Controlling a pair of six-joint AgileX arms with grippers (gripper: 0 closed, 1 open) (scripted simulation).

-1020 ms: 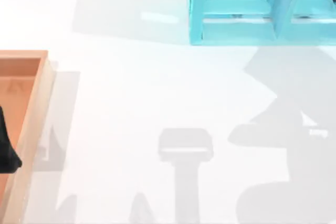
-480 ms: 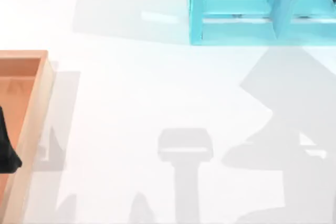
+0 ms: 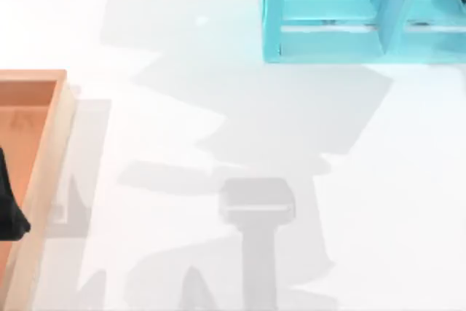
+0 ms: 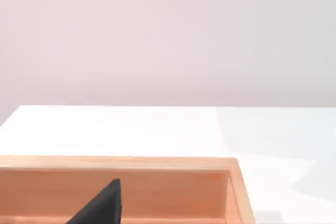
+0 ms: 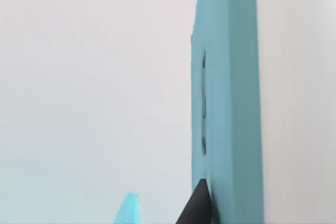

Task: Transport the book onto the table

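In the right wrist view the teal-blue book [image 5: 227, 93] stands upright and close, one dark fingertip [image 5: 198, 205] of my right gripper [image 5: 202, 200] pressed against its cover. A wide angular shadow lies across the middle of the glossy white table [image 3: 408, 180] in the top view. My left gripper [image 3: 10, 205] hangs over the wooden tray at the table's left edge, its dark finger [image 4: 102, 208] low inside the tray.
An orange-brown wooden tray [image 3: 45, 158] with raised rims [image 4: 157, 163] sits at the left edge. A light-blue shelf unit [image 3: 328, 34] stands at the back right; a corner of it [image 5: 128, 209] shows in the right wrist view.
The large angular shadow has slid from the table's right side to its middle, reaching leftward. The left gripper and the tray have not moved.
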